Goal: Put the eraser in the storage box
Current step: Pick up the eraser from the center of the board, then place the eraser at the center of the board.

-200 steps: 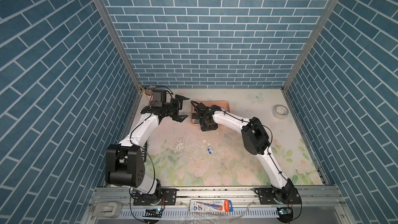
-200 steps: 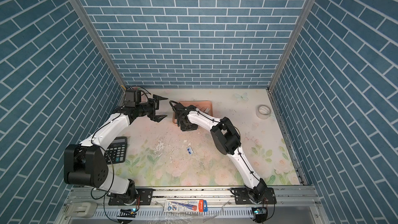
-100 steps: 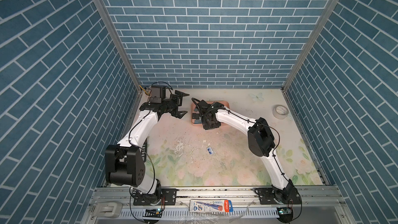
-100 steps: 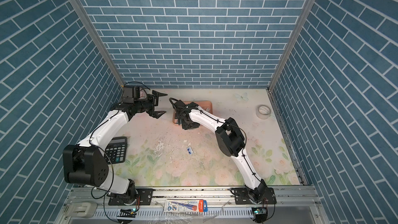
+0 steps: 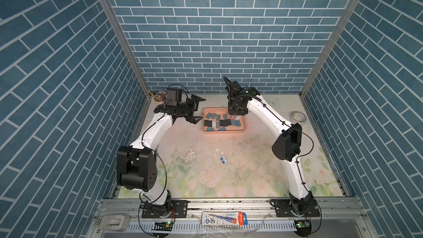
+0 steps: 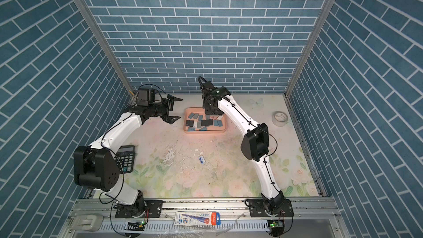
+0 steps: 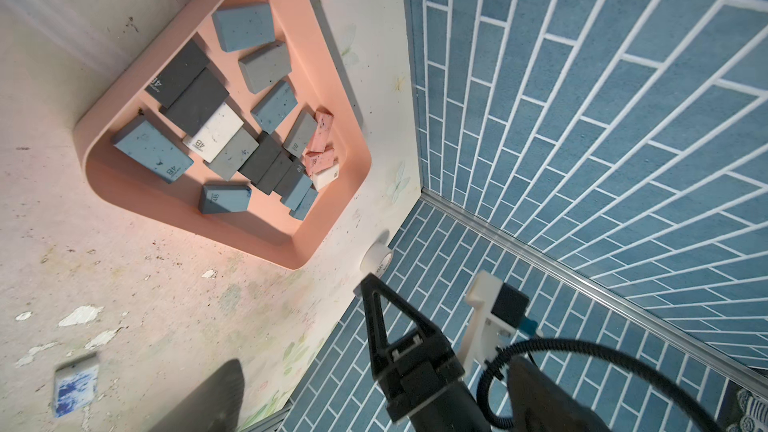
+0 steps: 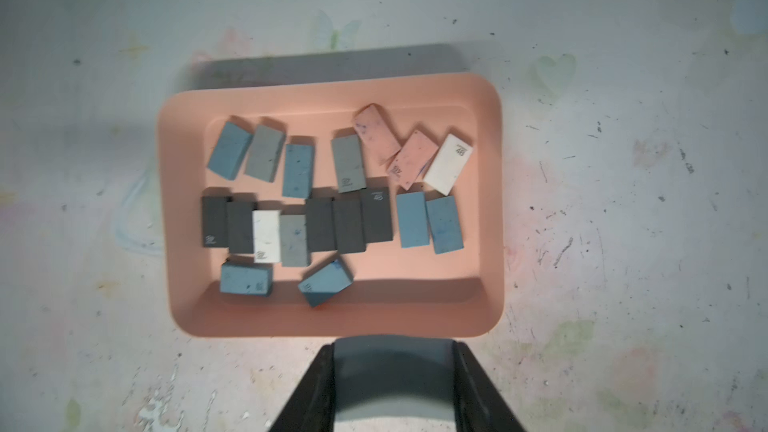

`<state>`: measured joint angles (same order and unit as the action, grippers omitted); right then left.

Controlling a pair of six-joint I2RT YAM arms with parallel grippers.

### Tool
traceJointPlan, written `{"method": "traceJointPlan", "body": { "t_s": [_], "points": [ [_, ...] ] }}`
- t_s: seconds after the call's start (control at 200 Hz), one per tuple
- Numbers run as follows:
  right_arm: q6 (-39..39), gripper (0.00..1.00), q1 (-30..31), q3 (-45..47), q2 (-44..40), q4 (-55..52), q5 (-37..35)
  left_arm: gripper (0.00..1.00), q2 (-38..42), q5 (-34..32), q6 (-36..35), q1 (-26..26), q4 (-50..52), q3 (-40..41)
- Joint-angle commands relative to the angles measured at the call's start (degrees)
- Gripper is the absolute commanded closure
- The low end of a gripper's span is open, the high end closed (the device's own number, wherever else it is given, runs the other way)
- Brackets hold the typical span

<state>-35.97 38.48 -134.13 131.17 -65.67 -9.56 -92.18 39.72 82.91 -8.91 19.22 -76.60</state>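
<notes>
Lettering "4B" shows on several erasers (image 8: pixel 449 164) in your storage box (image 8: pixel 183 209), its long axis side to side on the worktop (image 5: pixel 229 168). Your right claw (image 8: pixel 392 349) clamps a grey-blue eraser (image 8: pixel 392 380) above the box's far right corner, its heading hidden; your left claw (image 5: pixel 198 109) gapes empty.

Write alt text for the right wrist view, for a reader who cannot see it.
Two black fingers grip a grey-blue eraser in the foreground. Beyond it, a salmon-pink storage box holds many loose erasers, blue, grey, black, white and pink, on a scuffed floral table.
</notes>
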Motion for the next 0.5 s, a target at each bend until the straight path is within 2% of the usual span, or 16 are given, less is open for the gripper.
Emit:
{"method": "traceJointPlan", "body": {
  "t_s": [0.0, 0.495],
  "points": [
    [0.75, 0.57, 0.41, -1.12, 4.35, -3.29, 1.93, 0.00, -1.14, 0.18, 0.31, -0.11, -1.46, -2.19],
    [0.06, 0.57, 0.02, 1.20, 11.06, -0.44, 7.01, 0.00, -6.18, 1.53, 1.40, -0.15, -3.09, -5.86]
  ]
}}
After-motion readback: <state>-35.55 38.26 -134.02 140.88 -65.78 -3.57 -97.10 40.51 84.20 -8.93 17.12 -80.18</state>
